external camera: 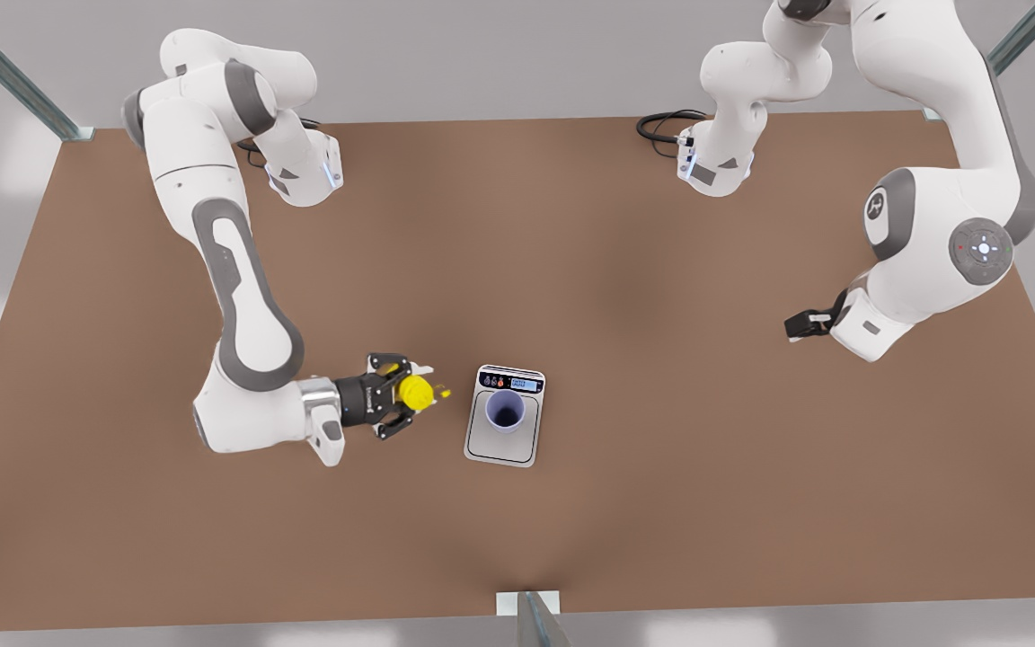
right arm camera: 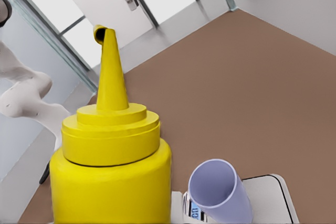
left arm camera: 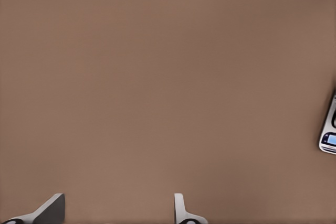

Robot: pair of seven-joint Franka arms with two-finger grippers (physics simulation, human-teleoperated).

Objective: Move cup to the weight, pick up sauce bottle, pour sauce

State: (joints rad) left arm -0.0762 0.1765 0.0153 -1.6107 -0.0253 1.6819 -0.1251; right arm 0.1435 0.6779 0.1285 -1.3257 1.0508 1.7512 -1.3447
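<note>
Sauce bottle [external camera: 416, 392], a small bright yellow squeeze bottle with a cylindrical body and a pointed nozzle cap, sits clamped in the right gripper [external camera: 410, 394], whose 2 black fingers close on its body from either side. In the front view the bottle is tipped so the nozzle points toward the weight [external camera: 505, 415], a flat rectangular silver-grey kitchen scale with rounded corners and a dark display strip along its far edge. Bottle and scale are apart, with a strip of bare brown table [external camera: 661, 485] between the nozzle tip and the scale's edge.

On the scale's steel plate stands the cup [external camera: 505, 412], a small plain lavender-blue tumbler with a dark inside, upright and roughly central on the plate, just below the display strip in the front view. The right wrist view shows the bottle [right arm camera: 107, 161] up close, the cup [right arm camera: 220, 192] beside it and a corner of the scale [right arm camera: 273, 195] beneath the cup.

The left gripper [external camera: 803, 323] hangs well apart from all this at the front view's right, above bare table. In the left wrist view its 2 pale fingertips [left arm camera: 52, 207] stand spread with nothing between them, and an edge of the scale [left arm camera: 331, 129] shows at the side.
</note>
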